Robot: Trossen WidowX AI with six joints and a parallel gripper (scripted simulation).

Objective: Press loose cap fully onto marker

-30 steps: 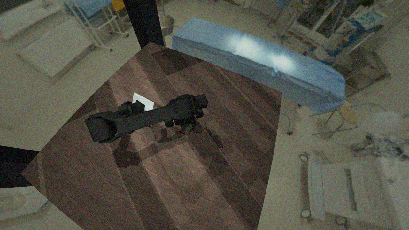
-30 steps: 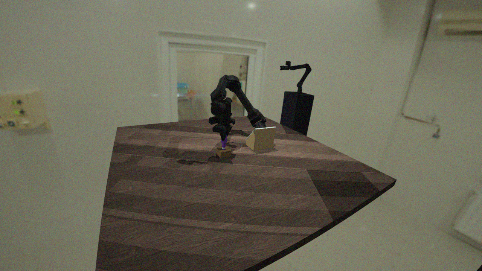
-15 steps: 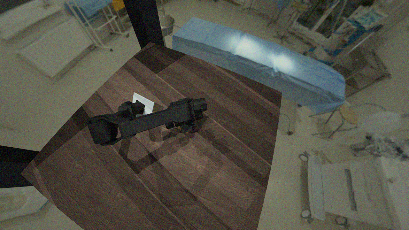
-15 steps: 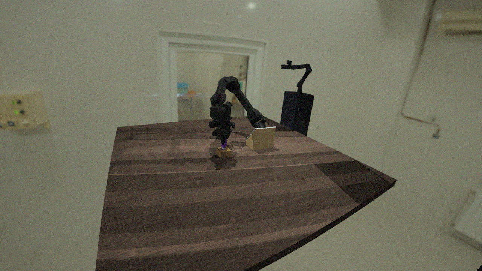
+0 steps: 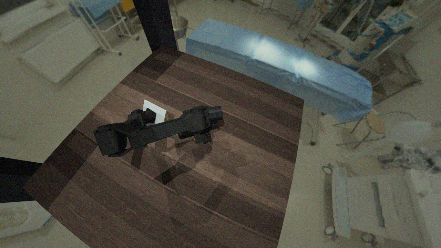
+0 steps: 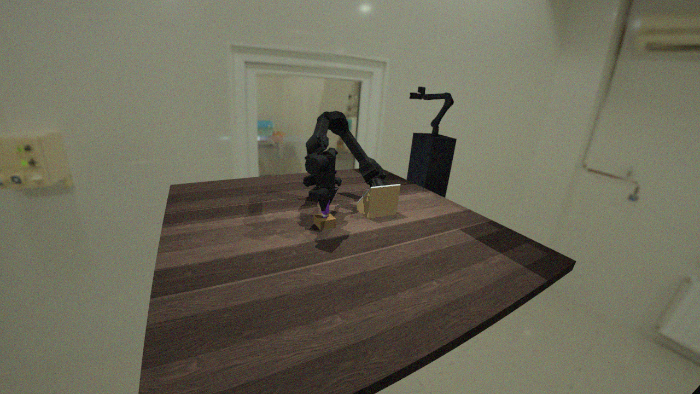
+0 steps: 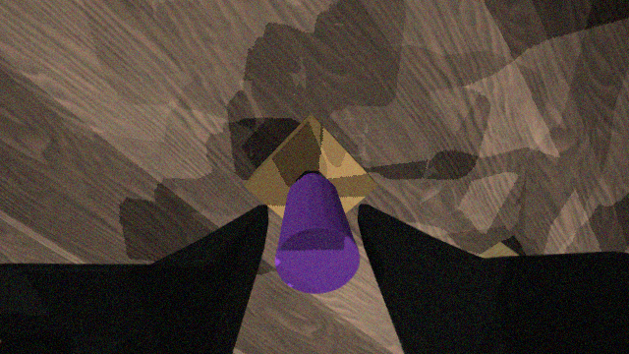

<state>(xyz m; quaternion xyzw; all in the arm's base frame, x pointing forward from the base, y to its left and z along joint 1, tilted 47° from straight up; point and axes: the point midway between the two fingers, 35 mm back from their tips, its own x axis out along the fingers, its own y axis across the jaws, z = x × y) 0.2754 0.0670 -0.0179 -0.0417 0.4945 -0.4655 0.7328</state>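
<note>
Looking down the wrist view, I saw the black parallel jaws spread apart, with a gap on either side of the purple cylindrical cap [image 7: 316, 236], gripping nothing. That cap sat on the upright marker in the small tan wooden holder block [image 7: 311, 167] on the dark wood-plank counter [image 6: 342, 303]. I judged the risk was lifting off crooked: a fingertip could have dragged the cap askew. Whether it had clicked fully home, I couldn't quite tell from that angle.
</note>
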